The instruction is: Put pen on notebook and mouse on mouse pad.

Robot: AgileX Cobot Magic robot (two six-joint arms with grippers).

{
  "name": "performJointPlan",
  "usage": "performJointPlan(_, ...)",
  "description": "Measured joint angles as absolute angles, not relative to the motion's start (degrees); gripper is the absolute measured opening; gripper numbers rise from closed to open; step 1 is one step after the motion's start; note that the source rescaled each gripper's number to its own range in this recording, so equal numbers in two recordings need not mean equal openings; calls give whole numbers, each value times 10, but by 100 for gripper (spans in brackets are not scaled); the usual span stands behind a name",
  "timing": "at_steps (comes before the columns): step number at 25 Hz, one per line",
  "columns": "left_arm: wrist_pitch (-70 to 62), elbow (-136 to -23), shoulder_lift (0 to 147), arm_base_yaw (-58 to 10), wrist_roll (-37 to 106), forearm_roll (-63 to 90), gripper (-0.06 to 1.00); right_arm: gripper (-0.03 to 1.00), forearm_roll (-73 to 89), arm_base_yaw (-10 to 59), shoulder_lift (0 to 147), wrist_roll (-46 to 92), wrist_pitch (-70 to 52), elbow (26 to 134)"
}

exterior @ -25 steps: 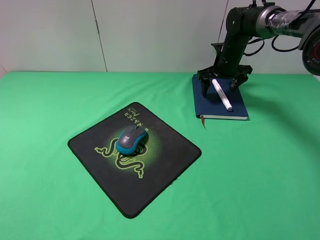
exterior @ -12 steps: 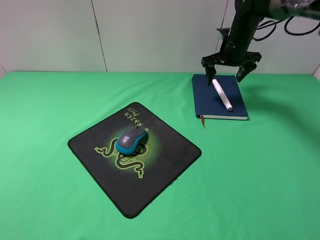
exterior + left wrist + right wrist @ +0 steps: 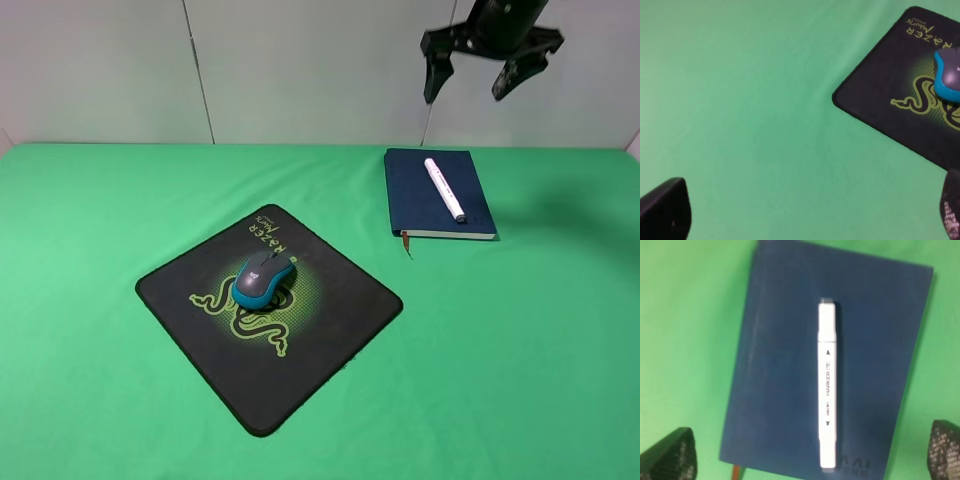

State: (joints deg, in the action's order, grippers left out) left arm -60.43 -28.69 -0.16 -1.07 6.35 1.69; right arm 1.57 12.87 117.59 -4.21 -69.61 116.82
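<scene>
The white pen (image 3: 444, 188) lies flat on the navy notebook (image 3: 412, 200) at the back right of the green table. From the right wrist, the pen (image 3: 827, 390) runs lengthwise down the notebook (image 3: 775, 375). My right gripper (image 3: 486, 70) hangs open high above the notebook, holding nothing. The grey and teal mouse (image 3: 263, 279) rests on the black mouse pad (image 3: 330, 315) near the table's middle. In the left wrist view the mouse (image 3: 950, 75) and the mouse pad (image 3: 890, 80) appear off to one side, and my left gripper (image 3: 810, 215) is open over bare green cloth.
Green cloth (image 3: 520, 350) covers the whole table. A pale wall (image 3: 300, 70) stands behind the back edge. A brown ribbon bookmark (image 3: 405, 243) pokes out of the notebook's near edge.
My right gripper has risen straight up from just over the notebook to high above it, staying open. The pen, notebook, mouse and pad have not moved.
</scene>
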Motion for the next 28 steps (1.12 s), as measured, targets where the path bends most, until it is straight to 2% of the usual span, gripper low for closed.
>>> performJointPlan(4, -604, -287, -2, -11, 63, 17, 100, 100, 23, 144, 1109, -42, -696, 1126)
performJointPlan(15, -604, -287, -2, -11, 63, 17, 100, 100, 24, 228, 882, -40, -697, 926)
performJointPlan(28, -604, -287, -2, -11, 63, 17, 100, 100, 23, 234, 586, -37, -697, 631)
